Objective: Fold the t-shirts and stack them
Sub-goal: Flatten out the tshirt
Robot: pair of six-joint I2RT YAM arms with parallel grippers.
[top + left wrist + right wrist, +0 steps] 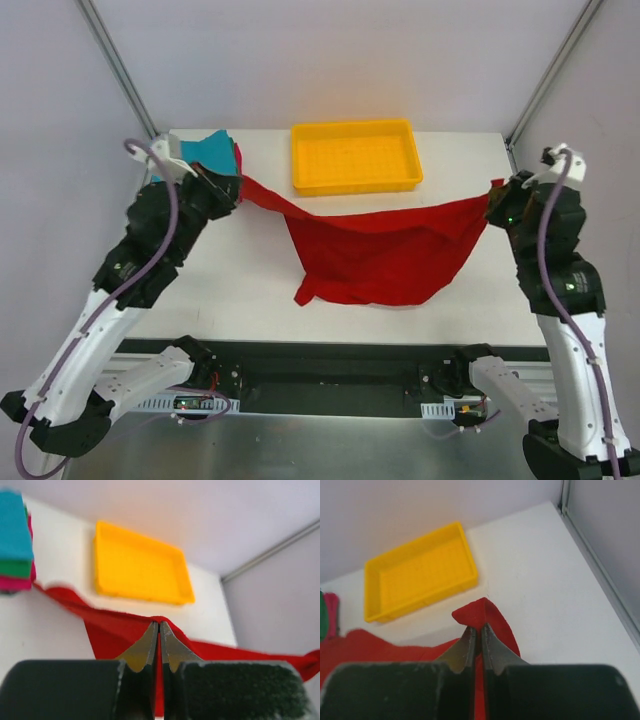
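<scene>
As left claw and right claw pinch it, t-shirt sags

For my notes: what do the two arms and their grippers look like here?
Both arms, left arm and right arm, have white lower links, black upper segments and a lilac cable along each. The left gripper and right gripper have black bodies, tapered grey fingers.

Robot lab work cell.
Plain grey walls, metal corner struts, a white table, two robot arms bolted at its near edge.
</scene>
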